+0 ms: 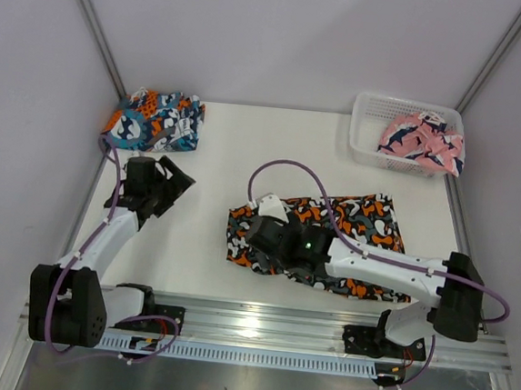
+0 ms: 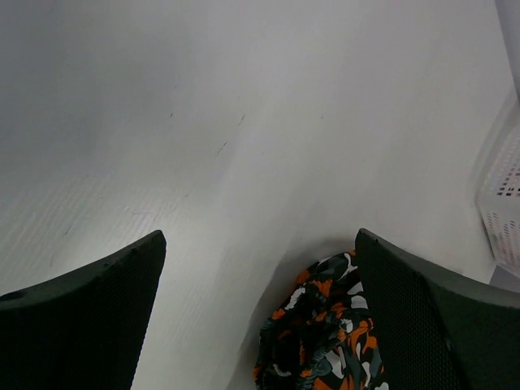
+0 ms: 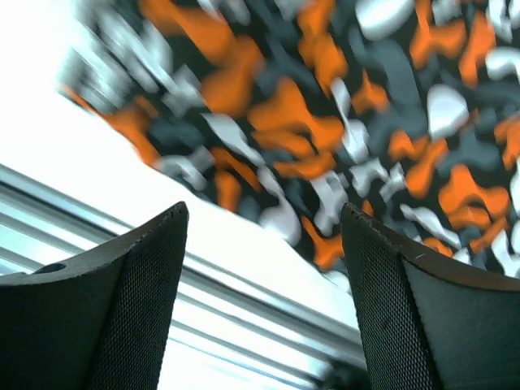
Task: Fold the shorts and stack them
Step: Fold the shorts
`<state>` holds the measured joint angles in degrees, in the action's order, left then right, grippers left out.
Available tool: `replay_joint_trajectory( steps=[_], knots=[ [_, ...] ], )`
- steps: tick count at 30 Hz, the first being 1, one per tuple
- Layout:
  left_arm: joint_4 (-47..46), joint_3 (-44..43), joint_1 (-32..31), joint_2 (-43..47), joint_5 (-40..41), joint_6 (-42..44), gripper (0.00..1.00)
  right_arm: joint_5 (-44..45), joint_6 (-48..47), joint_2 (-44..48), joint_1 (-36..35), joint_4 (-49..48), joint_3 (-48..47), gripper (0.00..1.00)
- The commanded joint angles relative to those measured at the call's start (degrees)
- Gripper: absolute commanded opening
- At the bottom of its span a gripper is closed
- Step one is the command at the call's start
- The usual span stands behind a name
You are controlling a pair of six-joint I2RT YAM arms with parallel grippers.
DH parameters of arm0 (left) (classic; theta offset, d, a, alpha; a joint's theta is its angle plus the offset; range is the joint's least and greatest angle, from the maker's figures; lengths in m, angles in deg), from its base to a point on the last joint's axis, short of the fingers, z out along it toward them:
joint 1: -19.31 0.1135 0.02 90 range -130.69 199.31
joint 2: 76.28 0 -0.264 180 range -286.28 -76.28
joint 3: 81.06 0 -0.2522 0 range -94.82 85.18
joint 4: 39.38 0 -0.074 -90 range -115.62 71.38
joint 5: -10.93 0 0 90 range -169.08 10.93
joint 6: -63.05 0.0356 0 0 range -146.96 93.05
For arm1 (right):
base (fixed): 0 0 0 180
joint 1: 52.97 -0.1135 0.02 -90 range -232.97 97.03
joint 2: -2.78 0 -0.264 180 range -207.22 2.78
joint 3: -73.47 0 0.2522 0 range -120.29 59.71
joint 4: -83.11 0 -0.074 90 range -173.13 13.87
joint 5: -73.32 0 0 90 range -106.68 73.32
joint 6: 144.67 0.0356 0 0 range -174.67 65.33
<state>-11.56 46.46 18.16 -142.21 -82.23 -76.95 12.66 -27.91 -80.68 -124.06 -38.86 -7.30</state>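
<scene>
**Right end effector poised over camo shorts**

Its jaws were spread, gripping nothing, above the near-left edge of the camo shorts, which lay spread mid-tabletop. The left end effector hung spread too, apart from the cloth. Patchwork shorts sat bundled in the far-left corner, and pink shorts lay in the basket. Folding the camo pair looked to be the step in hand. The next move probably called for a descent, a pinch on that edge, and carrying it across.
</scene>
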Motion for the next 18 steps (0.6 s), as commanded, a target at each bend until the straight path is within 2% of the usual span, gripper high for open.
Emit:
replay_joint_trajectory(
  steps=[1, 7, 12, 18],
  knots=[
    [-1.1, 2.0, -0.3, 2.6, 0.3, -0.1, 0.99, -3.1, -1.5, -7.2, 1.5, -3.7, -9.9, 0.77],
    [-3.5, 8.2, -0.3, 6.9, 0.7, -1.2, 0.99, -2.8, -2.6, -20.4, 2.9, -1.7, -26.8, 0.79],
    [-4.0, 10.2, -0.1, 7.9, 0.7, -0.8, 0.99, -1.6, -1.4, -29.2, 5.4, -1.7, -32.9, 0.79],
    [-5.4, 11.5, -0.1, 7.5, 0.5, -0.5, 0.99, -0.6, 1.4, -34.7, 7.3, -1.7, -37.5, 0.76]
  ],
)
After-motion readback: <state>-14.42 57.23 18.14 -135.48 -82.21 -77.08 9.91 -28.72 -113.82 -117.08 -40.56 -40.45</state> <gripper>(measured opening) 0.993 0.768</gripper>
